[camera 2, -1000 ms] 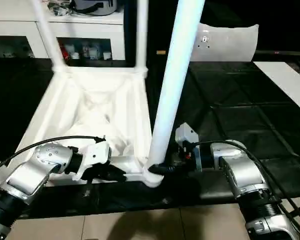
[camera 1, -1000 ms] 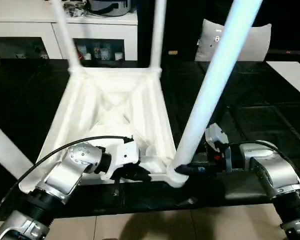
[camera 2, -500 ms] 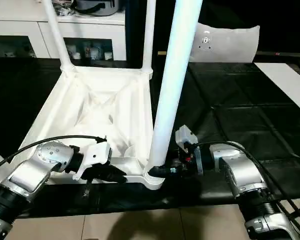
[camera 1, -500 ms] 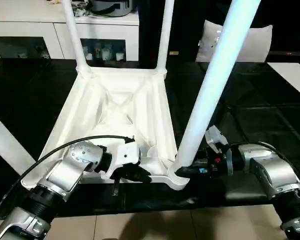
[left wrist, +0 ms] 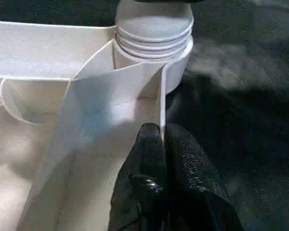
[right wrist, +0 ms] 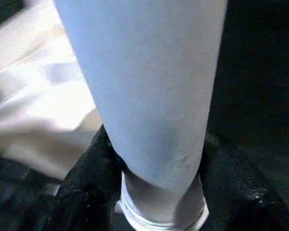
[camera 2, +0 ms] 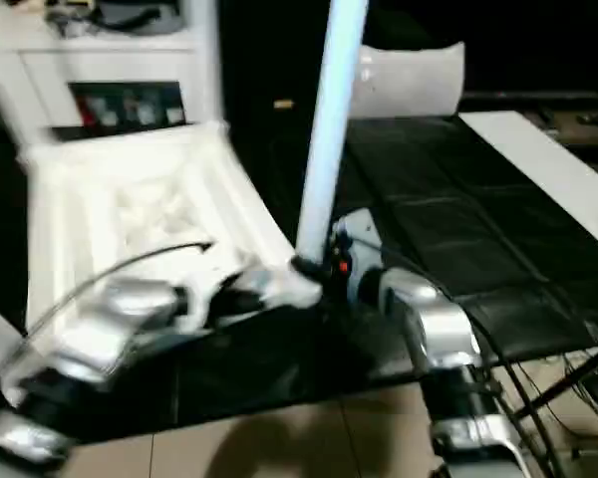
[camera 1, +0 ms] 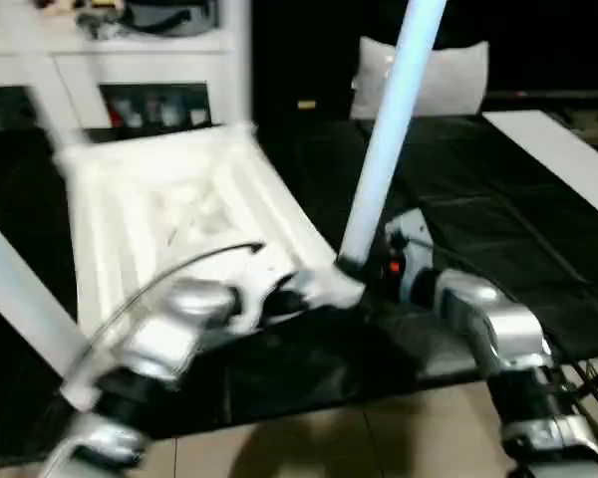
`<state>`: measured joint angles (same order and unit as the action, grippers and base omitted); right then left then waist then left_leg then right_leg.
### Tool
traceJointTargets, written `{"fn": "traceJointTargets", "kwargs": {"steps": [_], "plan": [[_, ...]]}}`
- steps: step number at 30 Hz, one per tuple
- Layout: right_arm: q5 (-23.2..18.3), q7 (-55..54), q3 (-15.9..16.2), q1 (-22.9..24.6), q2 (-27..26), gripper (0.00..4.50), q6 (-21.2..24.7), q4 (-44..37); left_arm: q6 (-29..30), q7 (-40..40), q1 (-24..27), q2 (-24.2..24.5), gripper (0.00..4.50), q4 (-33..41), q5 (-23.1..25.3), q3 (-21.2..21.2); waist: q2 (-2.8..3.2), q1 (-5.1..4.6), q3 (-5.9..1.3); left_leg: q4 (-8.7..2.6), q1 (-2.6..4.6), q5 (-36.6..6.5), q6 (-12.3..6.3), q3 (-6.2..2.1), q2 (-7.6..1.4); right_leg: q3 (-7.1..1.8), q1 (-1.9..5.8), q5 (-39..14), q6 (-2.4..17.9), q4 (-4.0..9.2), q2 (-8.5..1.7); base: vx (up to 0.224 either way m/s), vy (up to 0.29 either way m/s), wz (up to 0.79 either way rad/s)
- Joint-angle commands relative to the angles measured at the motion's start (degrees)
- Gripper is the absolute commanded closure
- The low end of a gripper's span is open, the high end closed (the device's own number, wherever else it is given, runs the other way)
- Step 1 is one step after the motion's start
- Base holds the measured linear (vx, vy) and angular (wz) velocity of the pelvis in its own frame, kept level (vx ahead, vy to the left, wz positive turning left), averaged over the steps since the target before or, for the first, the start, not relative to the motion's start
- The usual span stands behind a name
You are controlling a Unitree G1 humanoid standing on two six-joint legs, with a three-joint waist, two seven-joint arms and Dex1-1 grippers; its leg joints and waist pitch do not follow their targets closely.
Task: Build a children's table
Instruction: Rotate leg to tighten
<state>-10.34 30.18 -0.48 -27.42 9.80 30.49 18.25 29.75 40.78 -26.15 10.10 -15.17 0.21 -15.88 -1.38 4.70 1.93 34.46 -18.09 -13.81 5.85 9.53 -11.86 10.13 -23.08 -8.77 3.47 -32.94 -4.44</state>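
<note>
The white children's table lies upside down, its ribbed top (camera 1: pixel 169 209) on the black surface and its legs pointing up. My left gripper (left wrist: pixel 163 139) is shut on the thin side wall of the top, just beside the near right corner socket (left wrist: pixel 154 29). My right gripper (camera 1: pixel 357 267) is shut on the base of the near right leg (camera 1: pixel 389 139), where the leg enters that socket. Black fingers (right wrist: pixel 86 178) clasp the leg on both sides. Another leg (camera 1: pixel 237 60) rises at the far corner, and one (camera 1: pixel 20 299) slants at the left.
The white cabinet with shelves (camera 1: pixel 130 70) stands behind the table. A white cushion (camera 1: pixel 448 75) lies at the back right and a white board (camera 1: pixel 558 149) at the right. The black surface (camera 1: pixel 498 199) ends close to me, with tiled floor (camera 1: pixel 329 438) below.
The head camera has swung and the picture is smeared. The tabletop now sits turned, its near right corner further from the front edge. Both grippers keep their holds.
</note>
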Motion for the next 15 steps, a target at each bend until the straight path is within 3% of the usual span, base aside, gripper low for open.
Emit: {"fn": "traceJointTargets", "kwargs": {"steps": [1,2,5,9,10,15], "plan": [[1.7,-4.5,-0.8,0.2,-0.7,2.49,-0.7,2.6,-0.7,-3.1,-1.3,-2.8,4.5,1.6,-1.3,1.6,-0.13,0.74,-3.73,-3.5,-1.62,-1.9,-3.34,-0.34,-0.63,-3.38,4.1,-22.0,-3.1,5.02,-4.29,0.0,0.0,0.0],[1.7,-4.5,-0.7,0.2,-0.9,2.15,-1.5,2.5,-0.7,-3.6,-1.3,-3.3,4.5,1.6,-1.1,1.6,-0.1,0.88,-3.77,-3.55,-1.58,-1.3,-3.56,-0.36,-0.75,-3.48,4.04,-20.9,-2.8,4.78,-4.3,0.0,0.0,0.0],[1.3,-3.1,-0.3,1.0,-1.8,1.82,-2.0,0.6,-0.1,-3.7,-0.9,-4.4,4.5,2.5,-0.8,0.7,0.16,1.08,-3.73,-3.7,-1.53,0.3,-4.28,-0.49,-1.24,-3.86,4.04,-17.0,-0.6,4.09,-4.46,0.0,0.0,0.0],[0.3,-0.6,0.6,2.1,-0.5,1.69,-2.7,-1.3,-0.3,-2.8,-0.6,-3.1,4.5,3.2,-0.7,0.2,0.42,1.25,-3.61,-3.78,-1.34,-0.1,-4.61,-0.44,-1.41,-4.1,4.1,-16.2,1.0,3.91,-4.73,0.0,0.0,0.0],[0.3,0.3,1.0,2.4,0.6,1.43,-3.0,-1.6,-0.6,-2.4,-0.5,-2.2,4.5,3.3,-0.7,0.1,0.39,1.25,-3.56,-3.77,-1.32,-0.4,-4.62,-0.4,-1.42,-4.12,4.09,-16.4,1.0,4.01,-4.73,0.0,0.0,0.0],[0.0,4.8,1.5,3.3,4.3,1.07,-4.1,-1.9,-2.4,1.3,0.1,1.4,4.5,3.3,-0.3,-0.9,0.4,1.6,-3.44,-3.77,-1.39,-1.1,-4.75,-0.32,-1.2,-4.15,4.27,-17.8,0.5,4.13,-4.69,0.0,0.0,0.0]]}}
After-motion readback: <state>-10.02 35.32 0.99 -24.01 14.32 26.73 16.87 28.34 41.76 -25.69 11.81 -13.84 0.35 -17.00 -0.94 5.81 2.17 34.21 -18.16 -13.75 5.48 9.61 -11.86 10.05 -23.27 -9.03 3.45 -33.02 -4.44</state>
